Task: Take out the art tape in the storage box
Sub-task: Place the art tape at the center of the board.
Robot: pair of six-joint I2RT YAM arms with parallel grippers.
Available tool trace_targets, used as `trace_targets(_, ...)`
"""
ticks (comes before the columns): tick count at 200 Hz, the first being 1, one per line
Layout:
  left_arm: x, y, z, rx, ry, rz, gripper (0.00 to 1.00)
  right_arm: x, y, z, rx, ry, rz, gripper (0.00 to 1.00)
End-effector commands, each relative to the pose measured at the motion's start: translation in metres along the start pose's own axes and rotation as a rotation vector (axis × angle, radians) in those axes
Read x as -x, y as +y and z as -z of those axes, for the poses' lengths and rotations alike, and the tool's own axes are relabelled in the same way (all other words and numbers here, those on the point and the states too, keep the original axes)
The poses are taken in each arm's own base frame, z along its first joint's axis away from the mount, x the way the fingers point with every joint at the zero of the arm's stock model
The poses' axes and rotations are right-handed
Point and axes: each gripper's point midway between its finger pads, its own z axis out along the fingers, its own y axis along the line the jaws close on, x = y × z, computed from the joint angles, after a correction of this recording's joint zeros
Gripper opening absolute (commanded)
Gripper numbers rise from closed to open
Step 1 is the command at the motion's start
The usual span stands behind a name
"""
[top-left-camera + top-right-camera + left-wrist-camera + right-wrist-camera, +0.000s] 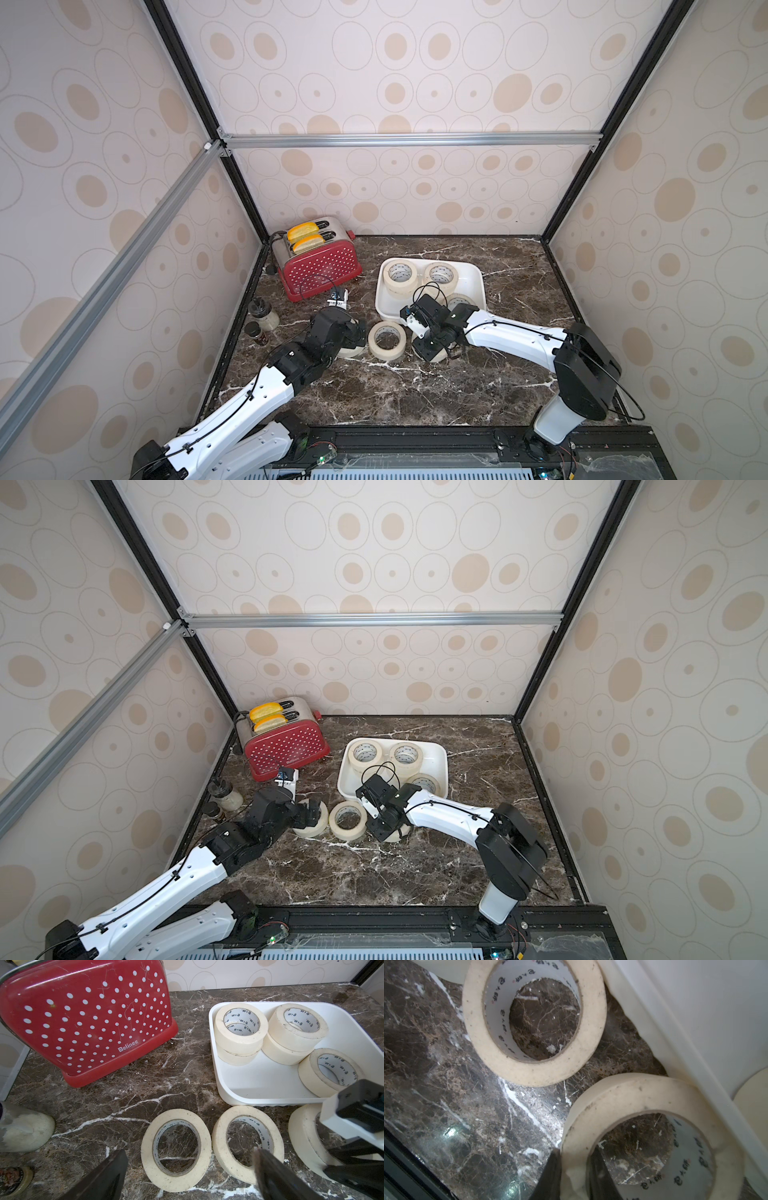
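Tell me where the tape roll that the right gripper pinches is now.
In the right wrist view the tape roll is outside the storage box, at its near wall; the right gripper pinches its rim, and a loose roll lies beside it.

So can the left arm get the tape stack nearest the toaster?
Probably yes: the left gripper is open, the stack sits uncovered in the box, and the right gripper holds a roll outside.
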Motion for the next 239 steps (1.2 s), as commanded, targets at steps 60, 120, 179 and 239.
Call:
trace_targets(60, -0.003, 0.001, -0.002, 0.013, 0.011, -0.012, 0.99, 0.012, -0.011, -0.019, -0.072, -0.003, 0.037, 0.15)
trace_targets(120, -0.004, 0.002, -0.003, 0.016, 0.015, -0.013, 0.99, 0.021, -0.006, -0.022, -0.048, -0.021, 0.038, 0.15)
trace_targets(179, -0.003, 0.002, -0.002, 0.017, 0.012, -0.012, 0.99, 0.029, -0.007, -0.022, -0.057, -0.035, 0.041, 0.16)
trace_targets(239, -0.003, 0.001, -0.003, 0.017, 0.015, -0.012, 0.99, 0.03, -0.006, -0.027, -0.052, -0.027, 0.038, 0.21)
